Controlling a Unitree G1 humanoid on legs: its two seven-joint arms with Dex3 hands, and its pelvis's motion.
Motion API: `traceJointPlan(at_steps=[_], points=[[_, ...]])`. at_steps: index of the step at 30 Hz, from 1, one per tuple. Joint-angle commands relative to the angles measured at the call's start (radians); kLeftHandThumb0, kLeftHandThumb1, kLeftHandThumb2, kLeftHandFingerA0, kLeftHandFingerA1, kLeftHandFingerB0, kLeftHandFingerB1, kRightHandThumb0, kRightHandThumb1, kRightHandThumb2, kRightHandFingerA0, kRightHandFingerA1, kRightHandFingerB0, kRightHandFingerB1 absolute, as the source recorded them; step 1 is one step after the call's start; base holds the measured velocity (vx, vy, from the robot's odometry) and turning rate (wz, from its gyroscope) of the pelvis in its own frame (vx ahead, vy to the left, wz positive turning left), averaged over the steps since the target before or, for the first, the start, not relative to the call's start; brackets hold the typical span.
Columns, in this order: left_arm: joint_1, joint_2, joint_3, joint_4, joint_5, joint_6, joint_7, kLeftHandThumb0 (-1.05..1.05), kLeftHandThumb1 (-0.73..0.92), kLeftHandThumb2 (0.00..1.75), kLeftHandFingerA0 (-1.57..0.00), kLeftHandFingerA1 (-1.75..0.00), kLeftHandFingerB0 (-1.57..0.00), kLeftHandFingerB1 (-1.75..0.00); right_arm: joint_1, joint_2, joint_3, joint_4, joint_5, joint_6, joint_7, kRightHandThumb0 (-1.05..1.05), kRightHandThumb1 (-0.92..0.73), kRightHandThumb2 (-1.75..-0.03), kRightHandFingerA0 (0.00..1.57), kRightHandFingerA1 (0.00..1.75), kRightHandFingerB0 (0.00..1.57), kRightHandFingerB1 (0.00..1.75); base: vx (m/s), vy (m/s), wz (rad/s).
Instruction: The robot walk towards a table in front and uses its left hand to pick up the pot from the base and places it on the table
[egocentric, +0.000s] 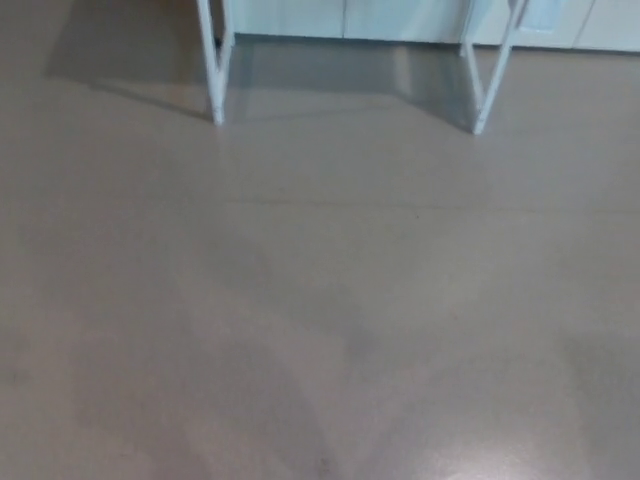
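Neither the pot nor its base shows in the head view. Of the table, only two white legs appear at the top: a left leg (214, 70) and a right leg (490, 75). The tabletop lies beyond the upper edge of the picture. Neither of my hands nor any part of my arms is in the picture.
A brownish-grey floor (320, 300) fills nearly the whole view between me and the table legs. Behind the legs runs a pale wall or cabinet base (340, 18). A dark shadow lies on the floor under the table.
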Motion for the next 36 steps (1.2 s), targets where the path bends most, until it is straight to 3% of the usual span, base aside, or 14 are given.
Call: traceJointPlan(at_steps=[1, 2, 3, 4, 6, 21, 36], points=[[-0.003, 0.011, 0.005, 0.003, -0.03, -0.018, -0.008, -0.05, 0.47, 0.53, -0.67, -0.49, -0.51, -0.42, 0.005, -0.012, -0.011, 0.002, 0.012, -0.012, 0.0, -0.2, -0.54, -0.55, 0.76, 0.48, 0.51, 0.42, 0.17, 0.216, 0.07], [-0.004, 0.012, 0.003, 0.005, -0.027, -0.022, -0.003, -0.06, 0.46, 0.52, -0.68, -0.49, -0.51, -0.42, 0.006, -0.012, -0.009, 0.0, 0.01, -0.012, -0.002, -0.28, -0.46, -0.64, 0.72, 0.55, 0.47, 0.48, 0.19, 0.18, -0.01], [-0.005, 0.012, 0.002, 0.004, -0.028, -0.021, -0.005, -0.06, 0.46, 0.52, -0.66, -0.48, -0.51, -0.41, 0.004, -0.012, -0.006, -0.005, 0.006, -0.009, -0.004, -0.2, -0.54, -0.55, 0.75, 0.48, 0.51, 0.41, 0.15, 0.131, -0.01], [-0.006, 0.013, 0.0, 0.001, -0.027, -0.021, -0.006, -0.07, 0.47, 0.52, -0.65, -0.48, -0.51, -0.41, -0.023, -0.01, 0.001, 0.02, -0.004, 0.001, -0.013, -0.33, -0.46, -0.67, 0.69, 0.56, 0.47, 0.49, 0.14, 0.091, 0.04], [-0.008, 0.012, -0.004, -0.003, -0.025, -0.027, -0.001, -0.06, 0.48, 0.53, -0.67, -0.48, -0.53, -0.42, -0.107, 0.006, 0.012, 0.115, -0.021, 0.026, -0.04, -0.38, -0.45, -0.7, 0.7, 0.58, 0.47, 0.5, 0.16, 0.034, 0.04], [-0.013, 0.012, -0.017, -0.021, -0.029, -0.019, 0.013, -0.08, 0.49, 0.53, -0.65, -0.48, -0.53, -0.42, -0.181, 0.009, 0.025, 0.201, -0.029, 0.019, -0.054, -0.38, -0.44, -0.71, 0.73, 0.59, 0.48, 0.51, 0.13, -0.182, 0.11], [0.006, 0.014, -0.032, -0.016, -0.025, -0.033, 0.009, -0.11, 0.47, 0.54, -0.66, -0.48, -0.51, -0.42, -0.174, 0.008, 0.029, 0.199, -0.035, 0.027, -0.056, -0.39, -0.46, -0.73, 0.69, 0.6, 0.49, 0.53, 0.1, 0.139, -0.07]])
